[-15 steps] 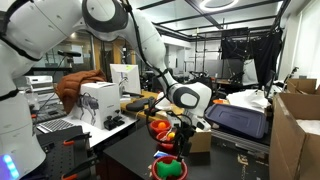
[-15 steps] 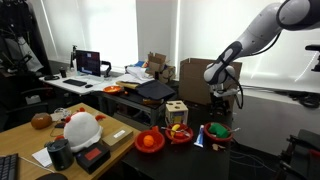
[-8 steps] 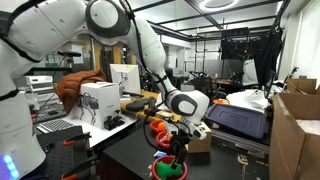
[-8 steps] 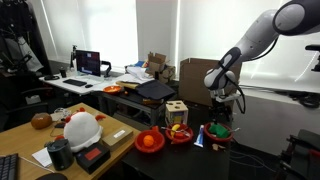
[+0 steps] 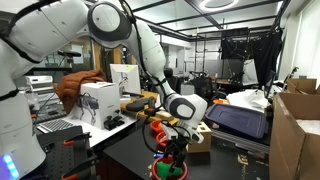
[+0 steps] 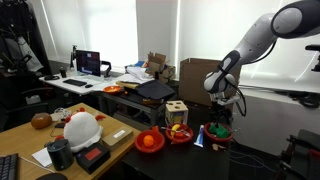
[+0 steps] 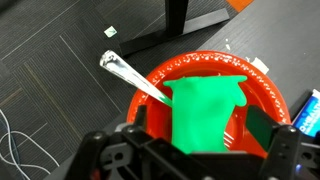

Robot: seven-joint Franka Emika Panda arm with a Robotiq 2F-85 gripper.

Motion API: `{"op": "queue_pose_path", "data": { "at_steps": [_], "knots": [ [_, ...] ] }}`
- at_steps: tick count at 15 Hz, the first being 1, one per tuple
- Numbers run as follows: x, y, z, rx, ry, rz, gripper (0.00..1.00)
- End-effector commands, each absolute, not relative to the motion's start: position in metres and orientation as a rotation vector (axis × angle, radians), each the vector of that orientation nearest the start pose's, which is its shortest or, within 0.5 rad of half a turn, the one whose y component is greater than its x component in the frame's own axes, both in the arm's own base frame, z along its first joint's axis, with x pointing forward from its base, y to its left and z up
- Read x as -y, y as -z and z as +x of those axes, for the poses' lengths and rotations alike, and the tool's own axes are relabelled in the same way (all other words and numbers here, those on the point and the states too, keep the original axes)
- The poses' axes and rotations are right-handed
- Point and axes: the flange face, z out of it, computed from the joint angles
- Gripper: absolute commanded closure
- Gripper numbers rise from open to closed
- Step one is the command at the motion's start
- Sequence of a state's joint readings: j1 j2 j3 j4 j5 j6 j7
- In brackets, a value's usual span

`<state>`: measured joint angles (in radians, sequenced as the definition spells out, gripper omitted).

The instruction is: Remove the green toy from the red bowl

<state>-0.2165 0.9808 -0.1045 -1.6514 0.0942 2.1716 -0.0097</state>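
Observation:
The red bowl (image 7: 268, 85) stands at the end of the dark table, and shows in both exterior views (image 5: 160, 171) (image 6: 208, 139). The green toy (image 7: 205, 100) lies in it, bright green and lumpy, beside a metal utensil (image 7: 128, 74) that leans over the rim. My gripper (image 7: 203, 122) is open and low over the bowl. Its two fingers stand on either side of the toy without visibly pressing it. In the exterior views the gripper (image 5: 176, 148) (image 6: 218, 124) hangs at a tilt down into the bowl.
A smaller red vessel (image 6: 180, 133) with multicoloured pieces, an orange bowl (image 6: 150, 141) and a wooden block box (image 6: 176, 112) stand beside the red bowl. A blue object (image 7: 308, 110) lies next to the bowl. The table edge and the floor lie just beyond.
The gripper has come down from above the table until its fingers reach into the red bowl around the green toy. The toy and bowl have not moved.

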Motion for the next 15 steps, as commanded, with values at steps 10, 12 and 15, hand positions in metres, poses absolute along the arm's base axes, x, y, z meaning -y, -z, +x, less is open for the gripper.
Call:
{"op": "queue_pose_path", "data": {
  "at_steps": [10,12,15],
  "knots": [
    [0.176,-0.004,0.573,-0.436,-0.687,-2.97,0.58],
    [0.178,-0.01,0.573,-0.443,-0.681,-2.966,0.73],
    [0.177,-0.033,0.572,-0.45,-0.669,-2.964,0.94]
  ]
}}
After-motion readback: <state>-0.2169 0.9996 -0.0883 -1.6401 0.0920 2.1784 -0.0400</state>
